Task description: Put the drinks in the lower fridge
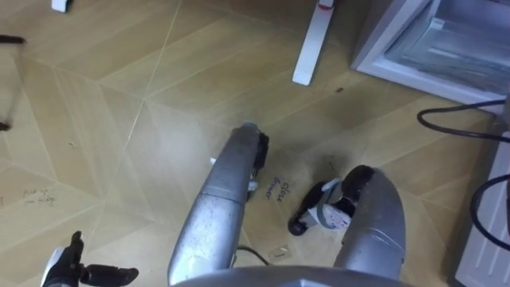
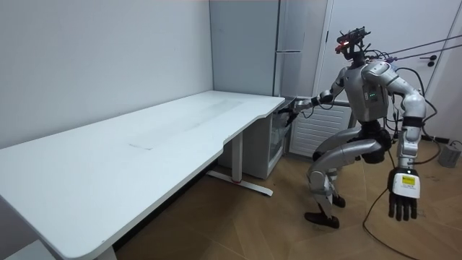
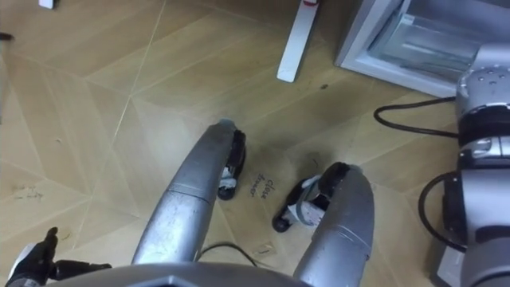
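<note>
One hand, right, at lower fridge

stance: knees bent, trunk upright | left arm: hangs down at side, left hand low, fingers straight and loose | right arm: stretched forward toward room view's left, right hand below shoulder level
</note>
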Available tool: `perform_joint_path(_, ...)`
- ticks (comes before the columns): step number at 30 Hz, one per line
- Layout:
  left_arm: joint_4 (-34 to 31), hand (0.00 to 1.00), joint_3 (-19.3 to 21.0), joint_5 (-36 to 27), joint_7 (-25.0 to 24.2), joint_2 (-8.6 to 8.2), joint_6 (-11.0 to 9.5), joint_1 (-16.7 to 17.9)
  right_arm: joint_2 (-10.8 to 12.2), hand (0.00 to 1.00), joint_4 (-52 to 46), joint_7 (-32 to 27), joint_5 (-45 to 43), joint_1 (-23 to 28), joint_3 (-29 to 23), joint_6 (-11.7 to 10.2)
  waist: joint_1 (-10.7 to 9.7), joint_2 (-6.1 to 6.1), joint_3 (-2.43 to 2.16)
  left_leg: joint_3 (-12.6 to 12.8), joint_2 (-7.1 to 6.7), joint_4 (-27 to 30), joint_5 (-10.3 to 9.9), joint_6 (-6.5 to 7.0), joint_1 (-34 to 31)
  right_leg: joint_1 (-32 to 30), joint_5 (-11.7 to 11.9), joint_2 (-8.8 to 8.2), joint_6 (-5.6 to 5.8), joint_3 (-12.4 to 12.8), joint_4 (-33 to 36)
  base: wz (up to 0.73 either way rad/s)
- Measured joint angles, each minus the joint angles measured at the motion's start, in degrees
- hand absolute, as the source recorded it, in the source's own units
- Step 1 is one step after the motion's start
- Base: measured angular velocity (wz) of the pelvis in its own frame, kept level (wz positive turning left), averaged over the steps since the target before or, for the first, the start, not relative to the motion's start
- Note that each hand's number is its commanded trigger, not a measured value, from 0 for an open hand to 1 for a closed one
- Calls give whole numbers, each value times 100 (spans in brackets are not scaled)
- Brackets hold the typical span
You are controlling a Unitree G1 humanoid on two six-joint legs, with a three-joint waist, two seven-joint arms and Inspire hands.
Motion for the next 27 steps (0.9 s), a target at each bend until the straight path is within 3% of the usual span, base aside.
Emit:
perform_joint_path(11, -18, 0, 1, 2, -8, -2, 5, 15, 36, 0, -274, 174, -13, -25, 73, 342, -232, -7, -9, 16, -2, -120, 77, -2, 39, 20, 50, -14, -66, -10, -73, 1)
perform_joint_path(14, -16, 0, -31, -11, -8, 4, 20, 16, 35, 0, 168, 759, -261, 106, 296, 701, -302, -25, -6, -26, -19, -268, 93, 4, 239, 262, 91, 5, -44, -84, -260, 5)
perform_joint_path(19, -4, 0, -38, -90, -13, 49, 33, 38, -1, 0, 746, 1781, -520, 417, 457, 1177, -413, -236, -51, -55, -41, -724, 259, 76, 456, 500, 273, 113, 148, -148, -765, 9)
perform_joint_path(23, -10, 0, -14, -365, -17, 65, 17, 40, -2, 0, 736, 2301, -680, 806, 530, 1354, -483, -372, -47, -46, 15, -844, 238, 126, 590, 697, 336, 176, 221, -220, -1009, -5)
perform_joint_path(25, -9, 0, 15, -370, 2, 100, 16, 40, -3, 0, 710, 2536, -778, 1039, 545, 1460, -545, -462, -50, -21, 116, -912, 221, 172, 623, 782, 391, 263, 279, -274, -1201, -9)
perform_joint_path(27, 11, 0, 13, -371, 30, 109, 19, 43, -5, 0, 627, 2702, -885, 1309, 580, 1510, -613, -538, -93, -23, 128, -992, 218, 195, 648, 823, 433, 313, 333, -280, -1333, -6)
